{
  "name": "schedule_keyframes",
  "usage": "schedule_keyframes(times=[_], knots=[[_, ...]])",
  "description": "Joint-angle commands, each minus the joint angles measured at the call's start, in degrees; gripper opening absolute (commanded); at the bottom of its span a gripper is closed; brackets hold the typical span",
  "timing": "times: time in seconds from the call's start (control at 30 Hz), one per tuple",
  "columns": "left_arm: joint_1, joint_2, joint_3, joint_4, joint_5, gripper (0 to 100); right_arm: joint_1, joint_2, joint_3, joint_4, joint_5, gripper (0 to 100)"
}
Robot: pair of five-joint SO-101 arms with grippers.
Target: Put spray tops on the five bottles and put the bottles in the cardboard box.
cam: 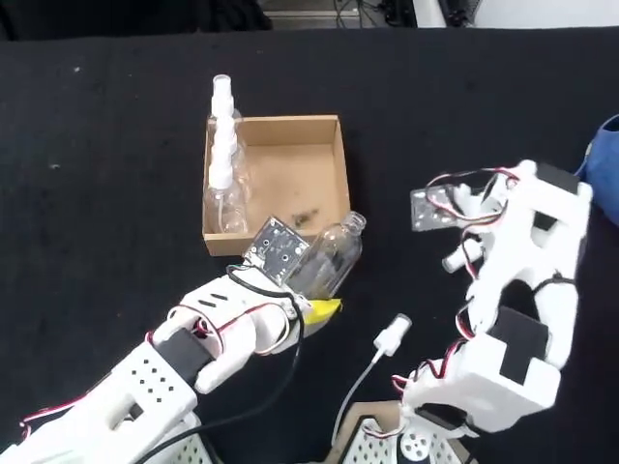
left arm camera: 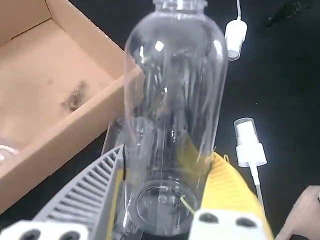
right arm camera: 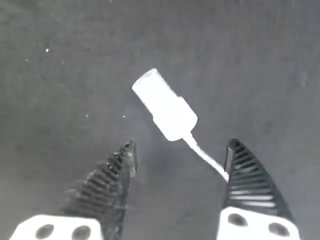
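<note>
On a black bench (cam: 116, 145), the left claw (left arm camera: 167, 152) grips an uncapped bottle (left arm camera: 175, 90) beside the cardboard box (cam: 276, 122), while the right claw (right arm camera: 181, 145) hangs open over a spray top (right arm camera: 165, 107), probably its next grasp for capping.

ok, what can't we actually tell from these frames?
High view: capped bottles in the cardboard box overlap, clear on clear; count unsure.
Left wrist view: uncapped bottle's mouth cut off by the picture edge.
Right wrist view: spray top's tube end hidden behind a finger of the right end effector.
High view: blue thing cut off at the edge; unidentifiable.
</note>
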Motion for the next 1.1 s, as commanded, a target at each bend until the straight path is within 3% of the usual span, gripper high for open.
schedule_keyframes(times=[0.0,0.2,0.5,0.67,0.73,0.83,0.93,1.07], knots=[[-0.13,-1.14,-1.10,-1.49,0.44,3,-2.29,-0.04,2.33,-3.52,2.64,24.8],[-0.13,-1.14,-1.10,-1.49,0.44,3,-2.29,-0.04,10.33,-16.35,2.90,24.8],[-0.04,-1.14,-1.19,-1.49,0.44,3,-1.76,-0.04,16.48,-21.10,2.90,24.3],[0.04,-1.14,-1.19,-1.49,0.44,3,1.23,-0.13,16.66,-20.66,1.23,7.6],[0.04,-1.14,-1.27,-1.49,0.44,3,2.11,-0.57,16.48,-20.66,-3.78,0.9],[0.04,-1.14,-1.27,-1.49,0.44,3,4.22,-0.66,15.43,-20.66,-17.23,2.7],[0.04,-1.14,-1.27,-1.41,0.44,3,6.33,-0.66,13.14,-20.57,-35.43,2.6],[0.04,-1.14,-1.19,-1.41,0.44,3,10.11,-0.22,8.92,-13.89,-65.67,3.0]])
